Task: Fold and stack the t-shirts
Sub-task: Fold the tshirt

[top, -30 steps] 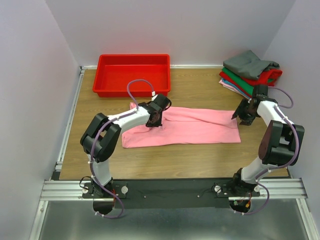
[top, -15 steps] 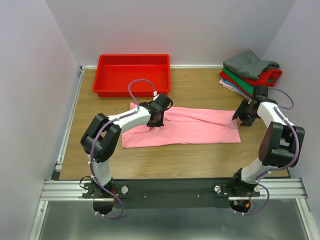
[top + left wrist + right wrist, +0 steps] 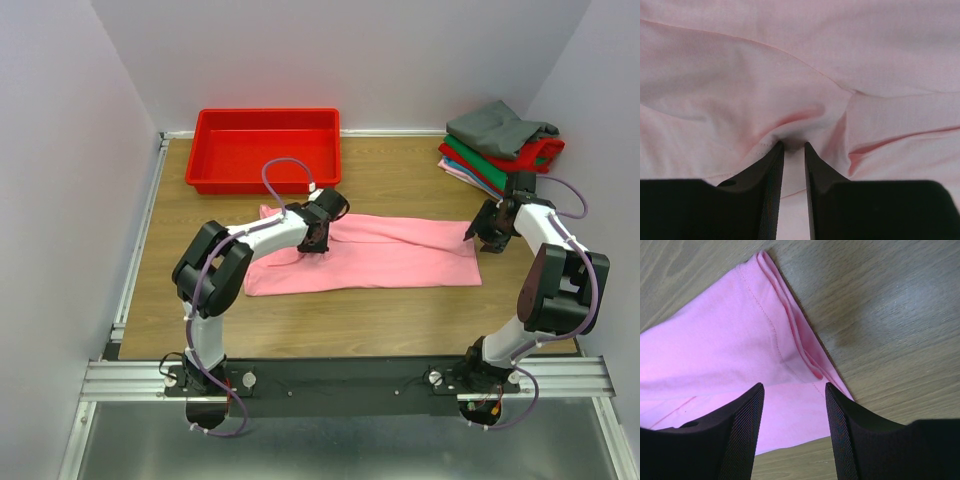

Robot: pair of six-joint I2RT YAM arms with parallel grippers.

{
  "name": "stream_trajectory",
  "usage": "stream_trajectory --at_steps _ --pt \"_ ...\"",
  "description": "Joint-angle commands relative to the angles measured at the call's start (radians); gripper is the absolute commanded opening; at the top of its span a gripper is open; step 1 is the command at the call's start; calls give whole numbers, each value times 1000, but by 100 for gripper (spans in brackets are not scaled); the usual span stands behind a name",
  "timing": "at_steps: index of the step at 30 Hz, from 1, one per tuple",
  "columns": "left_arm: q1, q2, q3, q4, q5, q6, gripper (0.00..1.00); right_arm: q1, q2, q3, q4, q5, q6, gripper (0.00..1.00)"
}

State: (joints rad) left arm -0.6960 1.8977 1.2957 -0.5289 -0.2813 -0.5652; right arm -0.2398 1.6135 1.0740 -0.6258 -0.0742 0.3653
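- Left gripper [image 3: 792, 145] was down on the pink t-shirt [image 3: 400, 262] near its left end; jaws stood narrowly parted, with a pucker of cloth bunched right at the tips
- Right gripper [image 3: 794, 386] hung over the shirt's right end; jaws were wide apart and gripped nothing, hemmed corner just ahead of the tips
- Pink shirt lay as a long flat strip across the table [image 3: 400, 320]
- Folded t-shirts [image 3: 495, 145] sat stacked at the far right corner, apart from it

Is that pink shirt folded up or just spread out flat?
Partly folded: the pink shirt lies as a long narrow band, and the right wrist view shows doubled layers at its end.
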Motion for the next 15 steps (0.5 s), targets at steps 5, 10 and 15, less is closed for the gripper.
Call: stream_trajectory --at_steps 5,10,15 --pt "-7 8 -22 -31 -65 -5 30 -4 -24 -9 -12 11 -6 59" --pt "-7 29 -35 -7 -55 10 28 -4 -24 -13 -14 8 -6 59" --pt "-13 46 -35 -3 -55 22 20 -4 -27 -9 -14 11 -6 60"
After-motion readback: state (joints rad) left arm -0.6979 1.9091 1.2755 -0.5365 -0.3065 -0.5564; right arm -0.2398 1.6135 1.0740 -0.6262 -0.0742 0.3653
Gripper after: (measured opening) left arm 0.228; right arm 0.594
